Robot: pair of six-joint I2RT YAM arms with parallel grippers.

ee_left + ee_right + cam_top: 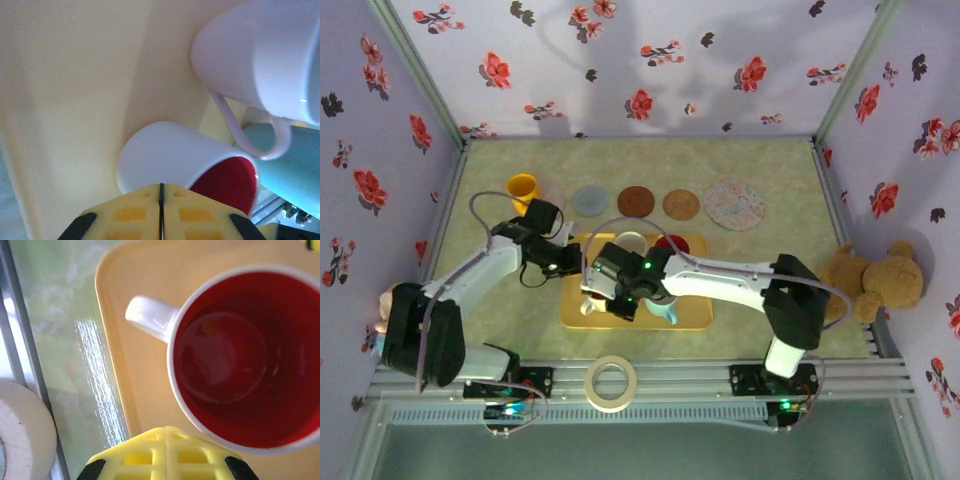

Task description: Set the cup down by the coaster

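A green marbled table (760, 270) sits inside walls papered with red flowers. On it lies a yellow tray (695, 318), and on the tray stands a white red-lined cup (235, 360), close to the tray's edge with its handle pointing towards that rim. A plain white cup (265, 55) and a teal cup (295, 170) share the tray.

The right gripper (165, 432) hangs just above the red-lined cup, beside its rim, with its yellow pads pressed together on nothing. The left gripper (161, 187) reaches in over the tray's left side, its pads likewise closed to a thin seam and empty.

Beyond the tray, close behind it, five coasters lie in a row: pale pinkish, grey (589, 201), dark brown (637, 201), tan (681, 204) and a larger patterned one (734, 204). A yellow cup (523, 187) stands left of the row. A tape roll (611, 383) lies at the near edge between the arm bases, and a teddy bear (875, 280) sits off to the right.
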